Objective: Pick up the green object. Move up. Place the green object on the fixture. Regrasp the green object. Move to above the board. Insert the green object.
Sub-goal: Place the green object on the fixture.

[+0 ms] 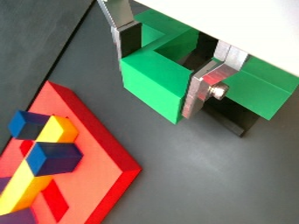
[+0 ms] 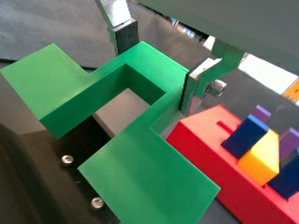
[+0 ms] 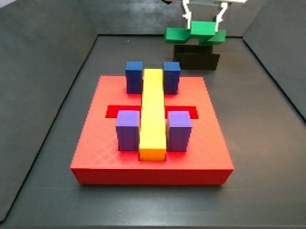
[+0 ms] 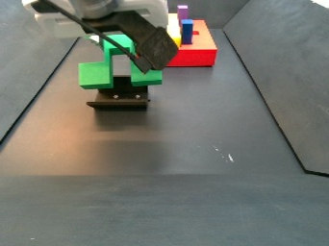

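The green object [image 3: 198, 36] is held above the dark fixture [image 3: 198, 59] at the far end of the floor, beyond the red board [image 3: 107, 152]. My gripper [image 3: 205, 20] holds it from above. In both wrist views the gripper [image 1: 158, 79] [image 2: 158, 74] has one finger on each side of the green object [image 1: 152, 83] [image 2: 128, 74], pads against its faces, shut on it. The fixture [image 2: 47, 166] shows under the piece's notch. In a side view the green object [image 4: 96, 75] hangs above the fixture [image 4: 119, 101], with the gripper [image 4: 123, 48] over it.
The board [image 1: 100, 153] carries a long yellow bar [image 3: 153, 112], two blue blocks [image 3: 135, 76] and two purple blocks [image 3: 128, 130]. It lies close beside the fixture. Dark walls [image 3: 48, 107] enclose the floor on both sides.
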Tool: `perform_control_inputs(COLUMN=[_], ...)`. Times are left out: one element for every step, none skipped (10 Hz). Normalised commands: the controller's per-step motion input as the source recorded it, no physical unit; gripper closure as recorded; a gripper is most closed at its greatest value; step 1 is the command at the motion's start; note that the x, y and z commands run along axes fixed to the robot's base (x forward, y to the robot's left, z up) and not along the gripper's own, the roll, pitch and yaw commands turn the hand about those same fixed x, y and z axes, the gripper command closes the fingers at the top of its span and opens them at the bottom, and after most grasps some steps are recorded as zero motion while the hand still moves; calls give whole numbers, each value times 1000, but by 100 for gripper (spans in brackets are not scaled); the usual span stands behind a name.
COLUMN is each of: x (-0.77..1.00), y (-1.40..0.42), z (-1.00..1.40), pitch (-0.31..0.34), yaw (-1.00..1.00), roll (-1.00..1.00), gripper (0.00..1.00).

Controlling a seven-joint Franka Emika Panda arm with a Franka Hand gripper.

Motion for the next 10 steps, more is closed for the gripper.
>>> perform_control_inputs(x=[94, 31, 9, 40, 0, 0, 40, 26, 51, 129], y=[11, 0, 0, 0, 0, 69, 14, 0, 0, 0], z=[-223, -309, -343, -294, -409, -249, -274, -60, -60, -51], pitch=[17, 74, 126, 189, 374, 423, 349, 26, 0, -166], yaw=[-120, -49, -60, -26, -83, -154, -131, 0, 0, 34], roll=[-694, -246, 0, 46, 617, 729, 491, 57, 0, -220], gripper=[100, 100, 100, 100, 100, 100, 100, 100, 100, 100])
